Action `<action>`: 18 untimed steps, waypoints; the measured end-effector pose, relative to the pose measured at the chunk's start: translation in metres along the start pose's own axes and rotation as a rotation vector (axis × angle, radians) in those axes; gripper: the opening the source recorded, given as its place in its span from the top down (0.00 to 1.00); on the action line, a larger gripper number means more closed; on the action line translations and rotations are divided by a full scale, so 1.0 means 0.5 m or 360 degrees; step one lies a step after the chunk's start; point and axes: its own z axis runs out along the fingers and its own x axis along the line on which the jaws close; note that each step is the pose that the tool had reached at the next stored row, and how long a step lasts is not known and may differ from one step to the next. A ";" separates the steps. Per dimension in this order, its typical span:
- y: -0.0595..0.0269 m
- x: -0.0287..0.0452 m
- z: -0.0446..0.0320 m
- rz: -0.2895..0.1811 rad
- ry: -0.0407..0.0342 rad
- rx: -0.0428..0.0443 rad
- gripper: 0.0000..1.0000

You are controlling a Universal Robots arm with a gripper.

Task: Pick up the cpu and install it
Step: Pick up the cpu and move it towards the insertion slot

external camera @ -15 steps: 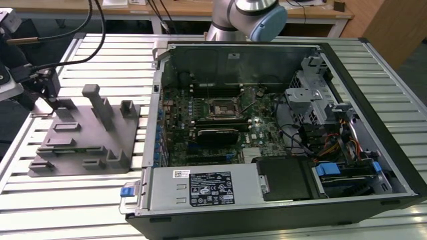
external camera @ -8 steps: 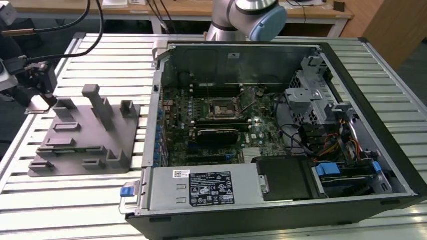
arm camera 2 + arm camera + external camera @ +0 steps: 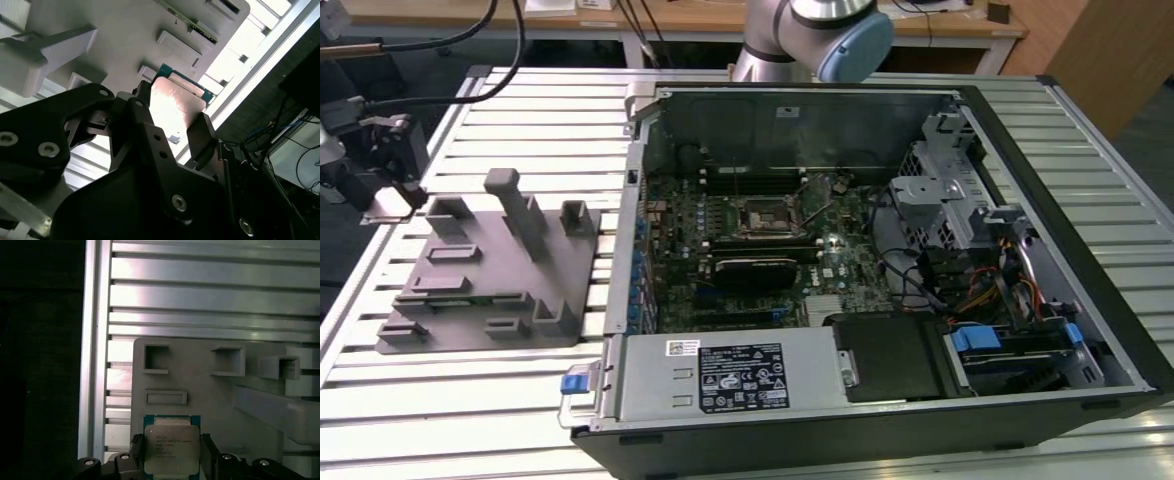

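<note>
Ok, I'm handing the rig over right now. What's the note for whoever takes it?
Gripper: straddles the cpu at the grey fixture; can't confirm a firm grip or whether it is lifted.
Things: the cpu is near the fixture's edge, outside the case.
Done: gripper is on the cpu.
Left: the cpu is not yet in the motherboard socket.

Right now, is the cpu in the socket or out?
Out. The cpu is at the grey fixture, outside the case with the socket.

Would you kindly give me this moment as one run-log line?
pincer: straddling cpu, grip unconfirmed | cpu: at edge of grey fixture block | motherboard: apart, inside open computer case
</note>
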 end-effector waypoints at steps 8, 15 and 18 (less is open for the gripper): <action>0.002 -0.001 -0.043 0.0000 0.0000 0.0000 0.47; 0.004 -0.002 -0.081 0.0000 0.0000 0.0000 0.47; 0.006 -0.002 -0.097 0.0000 0.0000 0.0000 0.47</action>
